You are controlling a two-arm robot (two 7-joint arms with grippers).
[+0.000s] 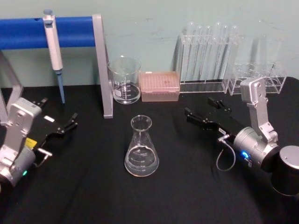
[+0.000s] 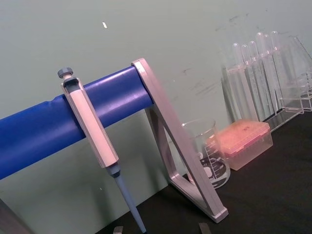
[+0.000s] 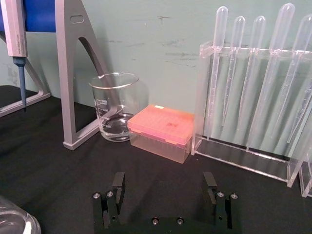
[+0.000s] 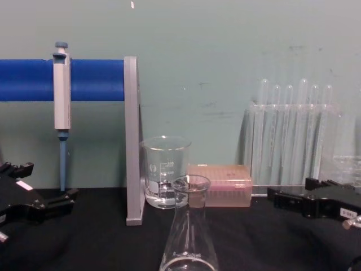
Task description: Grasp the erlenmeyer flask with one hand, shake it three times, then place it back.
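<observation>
Erlenmeyer flask (image 1: 141,148): one, upright; one beaker (image 1: 124,80); two end effectors apart.

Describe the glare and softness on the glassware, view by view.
Head view: the clear glass conical flask shows soft white highlights along its base and rim. Chest view: its neck looms large and slightly blurred. Right wrist view: the straight-walled glass beaker looks sharp, with faint reflections.

The flask (image 1: 141,148) stood upright in the middle of the black table (image 1: 93,196), nothing touching it. Right gripper (image 1: 204,113) sat off to its right with fingers spread, left gripper (image 1: 63,125) open too, well apart on the other side. Beaker (image 1: 124,80) and pink box (image 1: 160,86) were behind, by the wall.
</observation>
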